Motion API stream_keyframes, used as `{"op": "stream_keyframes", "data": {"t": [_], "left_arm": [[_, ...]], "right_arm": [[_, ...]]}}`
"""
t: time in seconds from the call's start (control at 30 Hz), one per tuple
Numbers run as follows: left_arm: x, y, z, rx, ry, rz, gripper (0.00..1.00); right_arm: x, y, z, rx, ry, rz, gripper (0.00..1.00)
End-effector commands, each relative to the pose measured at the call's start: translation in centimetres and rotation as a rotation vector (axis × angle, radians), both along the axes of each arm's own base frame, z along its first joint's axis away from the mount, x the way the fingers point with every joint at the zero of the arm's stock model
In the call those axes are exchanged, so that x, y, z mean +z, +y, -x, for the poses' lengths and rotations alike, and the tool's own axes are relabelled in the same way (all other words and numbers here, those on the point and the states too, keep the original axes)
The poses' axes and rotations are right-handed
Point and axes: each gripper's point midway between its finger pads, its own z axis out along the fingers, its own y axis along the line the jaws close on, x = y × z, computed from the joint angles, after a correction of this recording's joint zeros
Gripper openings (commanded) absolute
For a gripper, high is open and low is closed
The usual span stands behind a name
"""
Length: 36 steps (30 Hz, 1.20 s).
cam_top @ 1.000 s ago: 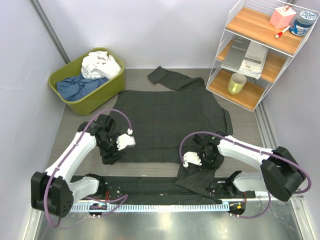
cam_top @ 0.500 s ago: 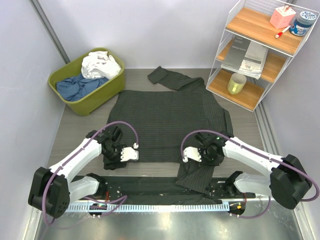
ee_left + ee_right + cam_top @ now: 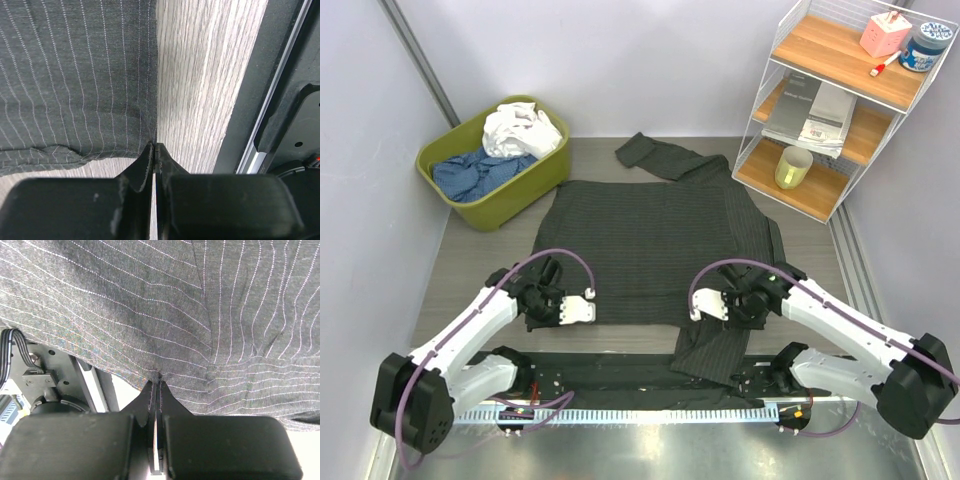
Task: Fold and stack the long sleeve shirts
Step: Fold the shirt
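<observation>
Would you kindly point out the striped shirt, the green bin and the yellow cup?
striped shirt (image 3: pixel 655 240), top external view, middle of torso.
green bin (image 3: pixel 525 190), top external view, front wall.
yellow cup (image 3: pixel 792 168), top external view, its side.

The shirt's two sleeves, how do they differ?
The far sleeve lies on the table, untouched, its end bent leftward. The near sleeve spills over the table's front edge, just below the right hand. Both belong to one dark pinstriped shirt.

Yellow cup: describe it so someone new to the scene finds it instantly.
Find the white wire rack at the far right corner of the table. On its lowest wooden shelf stands the yellow cup, alone and upright; the shelves above hold papers, a pink box and a blue jar.
</observation>
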Motion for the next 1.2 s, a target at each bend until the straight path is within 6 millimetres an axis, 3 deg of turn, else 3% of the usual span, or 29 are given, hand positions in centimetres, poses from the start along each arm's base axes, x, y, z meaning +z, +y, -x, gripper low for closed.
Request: {"op": "stream_keyframes", "data": {"t": [0.0, 0.3, 0.43, 0.57, 0.63, 0.7, 0.8, 0.9, 0.93, 1.0, 1.17], "left_arm": [[1.1, -0.1, 0.0, -0.022, -0.040, 0.020, 0.00], [4.7, 0.1, 0.7, -0.024, -0.048, 0.051, 0.00], [6.2, 0.1, -0.2, -0.005, -0.078, 0.074, 0.00], [7.8, -0.3, -3.0, 0.048, -0.091, 0.112, 0.00], [7.6, -0.5, -4.3, 0.077, -0.053, 0.123, 0.00], [8.4, -0.9, -6.1, 0.081, -0.080, 0.129, 0.00], [8.5, -1.3, -8.3, 0.085, -0.075, 0.131, 0.00], [7.8, -1.5, -10.1, 0.092, -0.050, 0.119, 0.00], [8.1, -1.6, -11.0, 0.093, -0.064, 0.119, 0.00], [7.3, -1.7, -12.3, 0.100, -0.051, 0.111, 0.00], [6.5, -1.4, -15.9, 0.138, -0.046, 0.093, 0.00]], "right_arm": [[1.9, 0.1, -0.2, -0.021, -0.037, -0.023, 0.01], [5.1, 0.1, -0.4, -0.076, -0.104, -0.079, 0.01], [6.9, 0.2, -1.1, -0.098, -0.143, -0.100, 0.01], [7.8, 0.0, -2.4, -0.107, -0.162, -0.091, 0.01], [8.3, -0.3, -3.3, -0.138, -0.155, -0.110, 0.01], [7.9, -0.6, -4.2, -0.136, -0.121, -0.092, 0.01], [8.4, -0.8, -6.6, -0.164, -0.094, -0.106, 0.01], [7.9, -0.6, -9.0, -0.196, -0.023, -0.110, 0.01], [9.0, -0.3, -10.3, -0.202, -0.039, -0.127, 0.01], [9.0, -0.2, -11.3, -0.215, 0.009, -0.135, 0.01], [7.5, -0.5, -15.1, -0.223, 0.101, -0.104, 0.01]]}}
